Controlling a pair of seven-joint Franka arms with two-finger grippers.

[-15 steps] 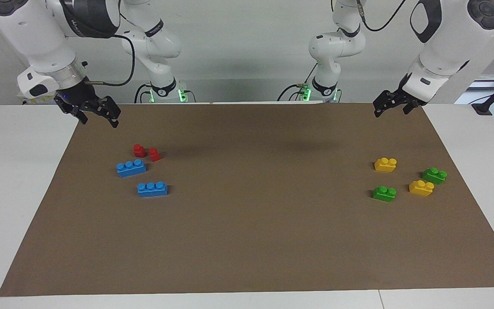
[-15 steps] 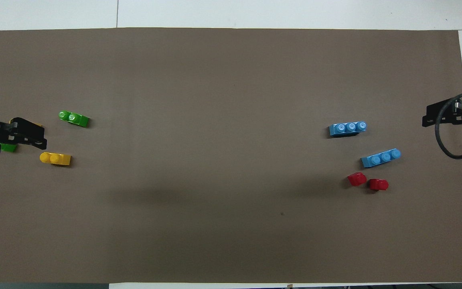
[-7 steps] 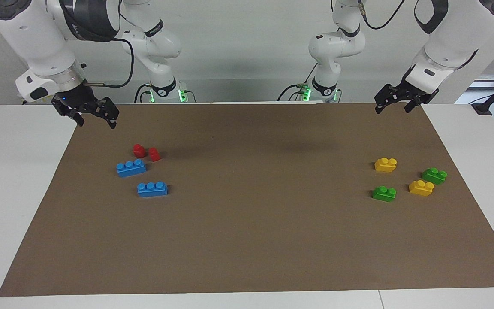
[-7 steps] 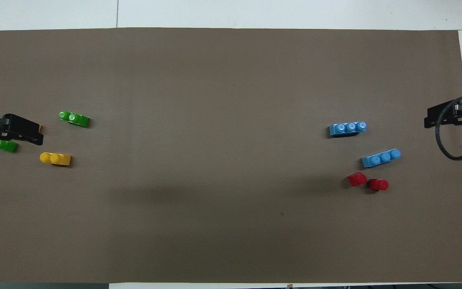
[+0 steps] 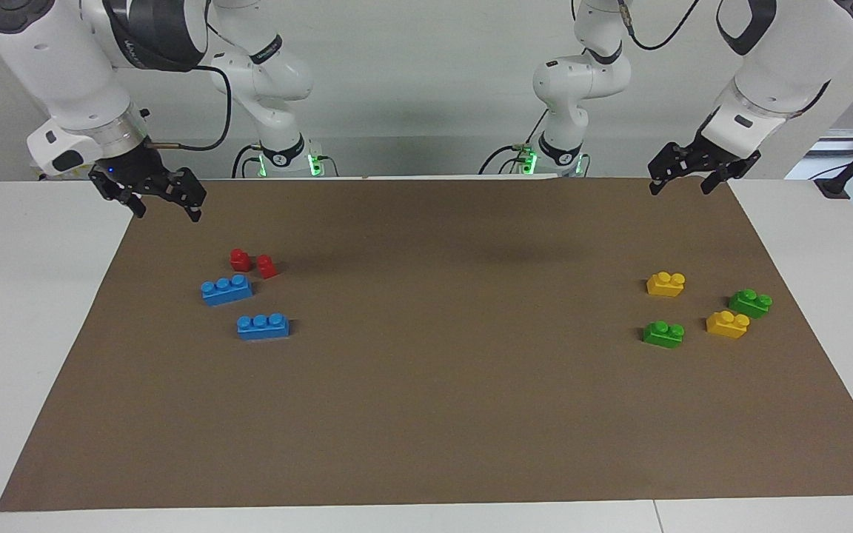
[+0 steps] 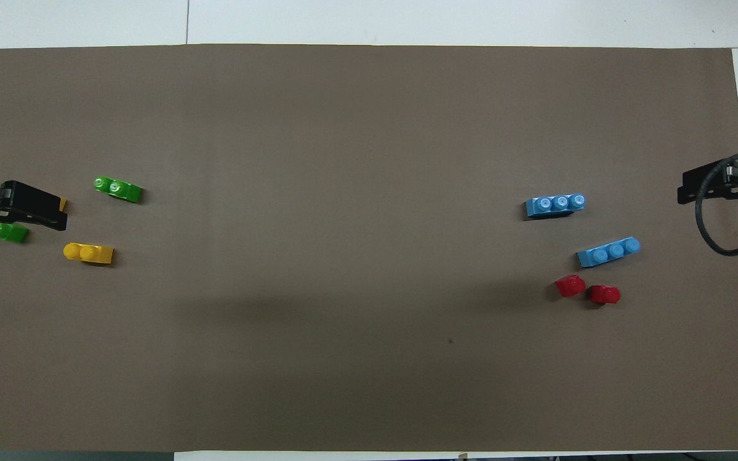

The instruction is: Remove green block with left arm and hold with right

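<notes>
1. Brown mat (image 5: 426,414) covers most of the white desk (image 5: 27,333); both arms hang over its robot-side edge.
2. Green block (image 5: 663,334) sits studs up, alone, at 3 o'clock from the mat's centre in the facing view. It touches nothing. A darker green brick (image 5: 750,303) and two yellow bricks (image 5: 727,324) lie near it.
3. Left pincer (image 5: 678,189) is spread and raised, at 12 o'clock from the block in the facing view. Seen from overhead it covers most of a yellow brick, not the block (image 6: 118,189).
4. Right pincer (image 5: 169,211) is spread too, waiting above the mat at 11 o'clock from the red pieces (image 5: 252,263) and blue bricks (image 5: 263,326).
5. The step in hand looks like the left arm's reach. It should pass over the darker brick, centre above the block, and turn its fingers across the short sides.
6. A straight descent would keep it clear of the yellow brick beside the block.
</notes>
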